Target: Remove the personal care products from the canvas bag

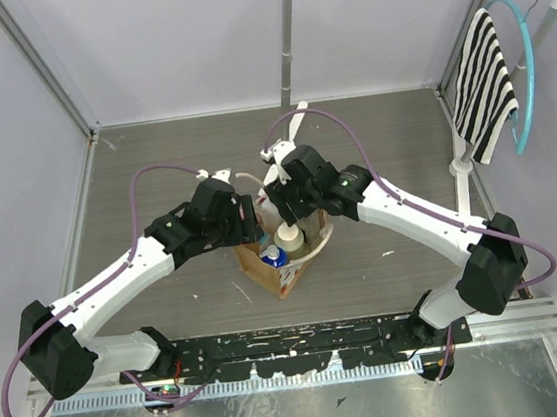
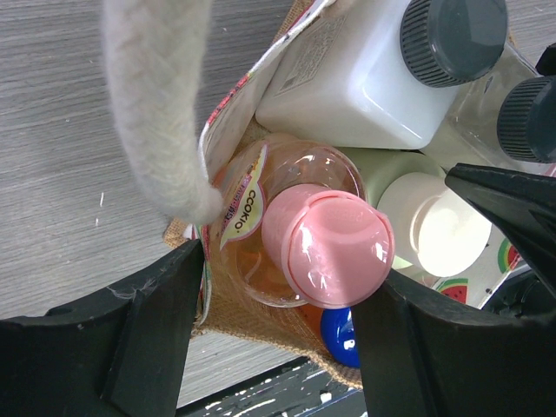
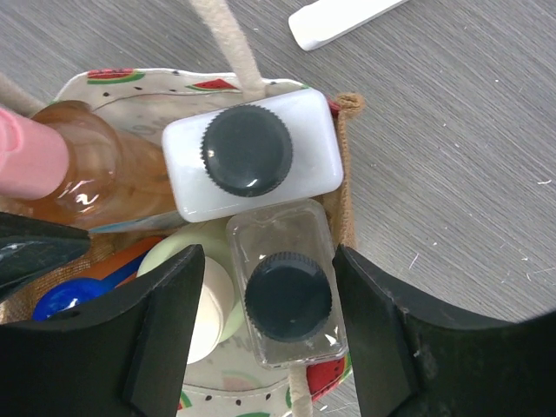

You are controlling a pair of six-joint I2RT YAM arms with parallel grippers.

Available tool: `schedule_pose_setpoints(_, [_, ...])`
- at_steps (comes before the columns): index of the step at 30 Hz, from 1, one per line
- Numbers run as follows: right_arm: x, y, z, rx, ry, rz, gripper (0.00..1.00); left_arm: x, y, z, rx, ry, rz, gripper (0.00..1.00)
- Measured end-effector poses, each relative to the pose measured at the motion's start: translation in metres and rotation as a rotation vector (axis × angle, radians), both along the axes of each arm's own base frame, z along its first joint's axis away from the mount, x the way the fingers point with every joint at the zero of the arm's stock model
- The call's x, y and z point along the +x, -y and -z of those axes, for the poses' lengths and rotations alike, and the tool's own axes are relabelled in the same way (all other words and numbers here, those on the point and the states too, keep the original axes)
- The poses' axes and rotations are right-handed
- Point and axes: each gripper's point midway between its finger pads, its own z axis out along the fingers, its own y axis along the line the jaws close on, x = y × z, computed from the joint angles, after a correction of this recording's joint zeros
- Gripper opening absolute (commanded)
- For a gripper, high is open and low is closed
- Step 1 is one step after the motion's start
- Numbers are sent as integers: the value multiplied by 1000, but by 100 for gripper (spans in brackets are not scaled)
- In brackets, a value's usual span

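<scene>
Canvas bag [image 1: 281, 269] holds all five bottles; none out yet. Left gripper [image 2: 282, 291] spread, straddling peach-orange bottle [image 2: 323, 248] at bag's corner. Right gripper [image 3: 271, 304] spread around clear bottle [image 3: 280, 236] inside bag. Likely first extraction: pinch, lift straight above bag rim.

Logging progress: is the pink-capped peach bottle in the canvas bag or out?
In. The peach bottle sits inside the canvas bag beside the white bottle, between the fingers of the left gripper.
</scene>
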Motion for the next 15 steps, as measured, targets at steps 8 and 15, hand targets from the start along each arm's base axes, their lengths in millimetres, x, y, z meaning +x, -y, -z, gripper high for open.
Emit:
schedule_pose_setpoints(8, [4, 7, 22, -32, -55, 23, 67, 0, 0, 0, -4, 4, -1, 72])
schedule_pose_setpoints(15, [5, 6, 25, -33, -56, 20, 65, 0, 0, 0, -6, 2, -3, 72])
